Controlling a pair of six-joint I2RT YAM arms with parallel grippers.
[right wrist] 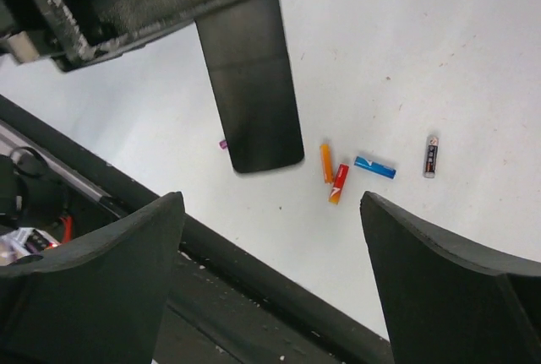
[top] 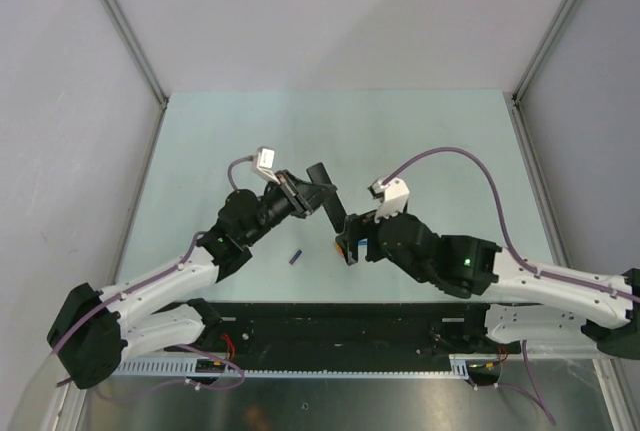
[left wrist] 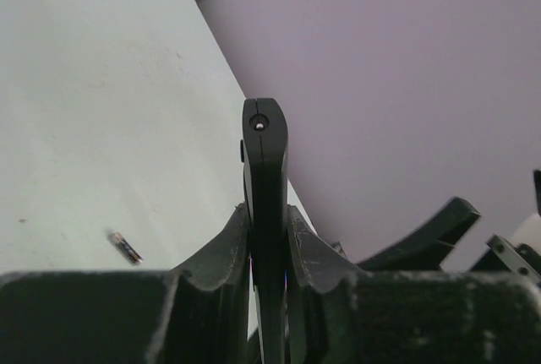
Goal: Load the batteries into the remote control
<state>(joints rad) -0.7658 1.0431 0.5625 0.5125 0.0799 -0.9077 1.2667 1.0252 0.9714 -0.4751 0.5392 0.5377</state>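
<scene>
My left gripper (top: 298, 195) is shut on the black remote control (top: 322, 191) and holds it above the table. In the left wrist view the remote (left wrist: 265, 170) stands edge-on between the fingers (left wrist: 221, 250). My right gripper (right wrist: 270, 203) is open and empty, hovering above the table near its front edge. Two orange-red batteries (right wrist: 325, 162) (right wrist: 338, 183) lie side by side on the table below it, just right of the remote's (right wrist: 251, 85) free end. In the top view a bit of orange (top: 342, 247) shows at my right gripper (top: 350, 236).
A blue cylinder (right wrist: 374, 167) and a dark grey piece (right wrist: 430, 156) lie right of the batteries. A purple cylinder (right wrist: 223, 143) peeks out beside the remote's end; it also shows in the top view (top: 296, 255). The table's dark front rail (right wrist: 254, 279) runs just below.
</scene>
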